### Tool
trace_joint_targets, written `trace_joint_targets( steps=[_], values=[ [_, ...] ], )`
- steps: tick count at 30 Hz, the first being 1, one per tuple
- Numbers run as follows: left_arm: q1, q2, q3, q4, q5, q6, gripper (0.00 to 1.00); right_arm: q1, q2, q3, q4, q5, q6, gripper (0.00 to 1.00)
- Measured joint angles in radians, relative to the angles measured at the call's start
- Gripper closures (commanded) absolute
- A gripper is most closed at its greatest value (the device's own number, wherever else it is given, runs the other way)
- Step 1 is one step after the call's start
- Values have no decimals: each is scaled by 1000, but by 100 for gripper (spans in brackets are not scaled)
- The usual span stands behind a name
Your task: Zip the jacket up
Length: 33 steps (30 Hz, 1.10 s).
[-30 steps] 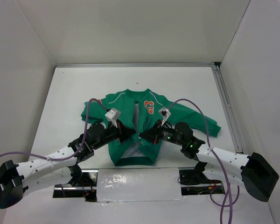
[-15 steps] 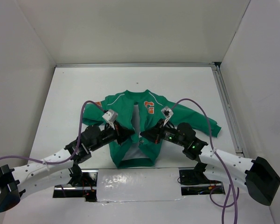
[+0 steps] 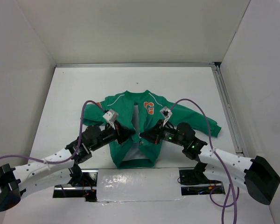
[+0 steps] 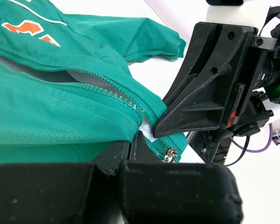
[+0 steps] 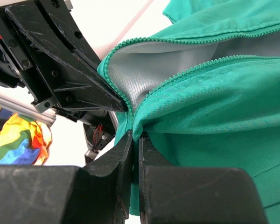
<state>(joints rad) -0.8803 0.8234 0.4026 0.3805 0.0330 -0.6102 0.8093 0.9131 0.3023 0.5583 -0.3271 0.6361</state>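
From about 8 o'clock in the top view the left arm [image 3: 46, 163] reaches in, a purple cable [image 3: 80, 126] arched over it. The left gripper [image 3: 129, 134] is clenched on the jacket [image 3: 123, 105], pinching the left-hand front edge low on the opening. In the right wrist view its black tip bites the toothed edge just where the light grey lining [image 5: 144, 79] curls outward.

The jacket lies flat in the middle of the white table [image 3: 84, 84], collar at 12 o'clock and hem at 6 o'clock, near the arm bases. Its left sleeve [image 3: 89, 112] is folded in at 10 o'clock. The front is open, with a narrow grey strip showing from the collar down and the orange G [image 3: 149, 107] just to the right of it. The zip teeth [image 4: 116, 95] of the two sides stand apart higher up and converge toward the grippers. A small metal zip pull [image 4: 169, 154] hangs at the lower end of the green edge, just below the tip of the right gripper [image 3: 145, 136].

That gripper comes in from 4 o'clock, its fingers [image 5: 147, 149] pressed together with green cloth between them – grasping the right-hand front edge. The two gripper tips are almost touching. The right arm [image 3: 224, 161] trails back to 5 o'clock, and the right sleeve [image 3: 200, 121] runs out toward 4 o'clock.
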Motion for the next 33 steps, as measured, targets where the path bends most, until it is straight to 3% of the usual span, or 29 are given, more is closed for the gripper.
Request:
trace_joint_targets(
  steps=[20, 33],
  values=[
    [0, 0, -31, 50, 68, -87, 100, 8, 6, 2, 11, 9, 1, 97],
    [0, -90, -52, -263, -92, -212, 100, 166, 143, 166, -503, 277, -56, 76]
  ],
)
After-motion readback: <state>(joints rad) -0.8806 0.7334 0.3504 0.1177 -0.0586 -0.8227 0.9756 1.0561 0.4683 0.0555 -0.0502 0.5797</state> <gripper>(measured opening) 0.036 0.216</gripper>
